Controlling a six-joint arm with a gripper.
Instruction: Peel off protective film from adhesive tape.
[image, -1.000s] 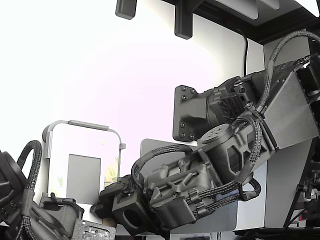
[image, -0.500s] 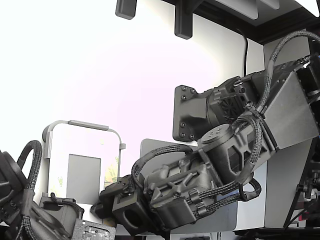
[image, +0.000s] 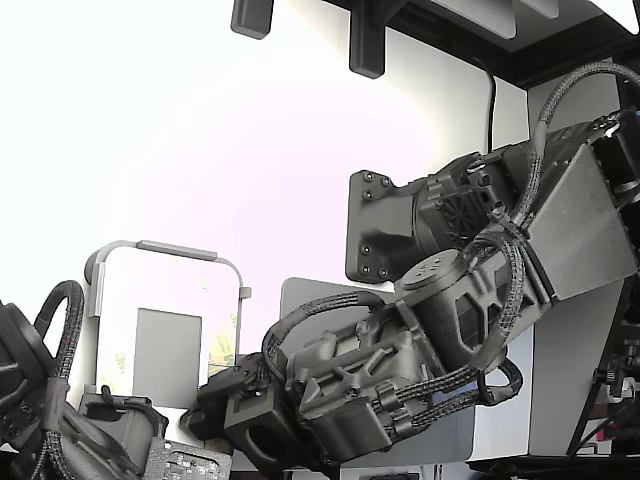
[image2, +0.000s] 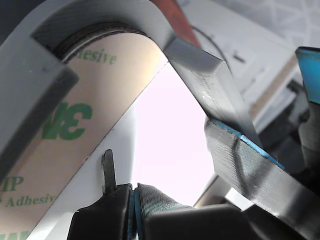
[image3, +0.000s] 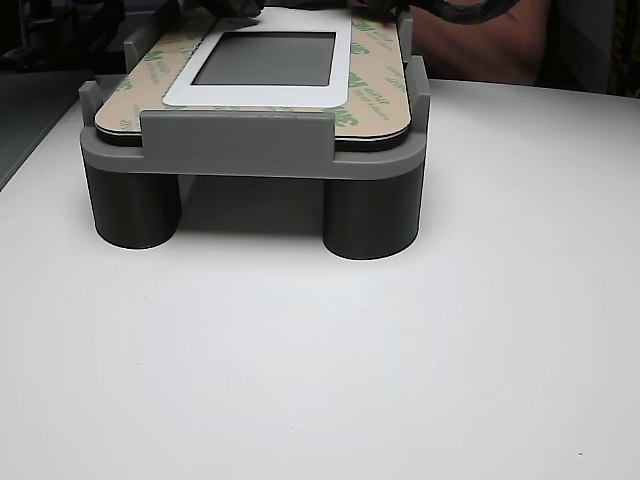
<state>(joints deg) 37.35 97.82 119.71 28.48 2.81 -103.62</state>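
- Barely anything has shifted in the exterior view since a second ago; the arm sits a touch lower.
- Fingers are closed together beside the protective film, holding nothing.
- Film lies along the edges of the white panel, held in a grey fixture on the table.

Arm: dark grey to black ribbed housings, matt plastic look. Flat black plate with small screws at its corners. Round pale-grey joint cap, also screwed. Black braided cables loop along the links. Gripper close up: grey fingers faced with thin blue padding; possibly rubber, the wrist view is too close to tell.
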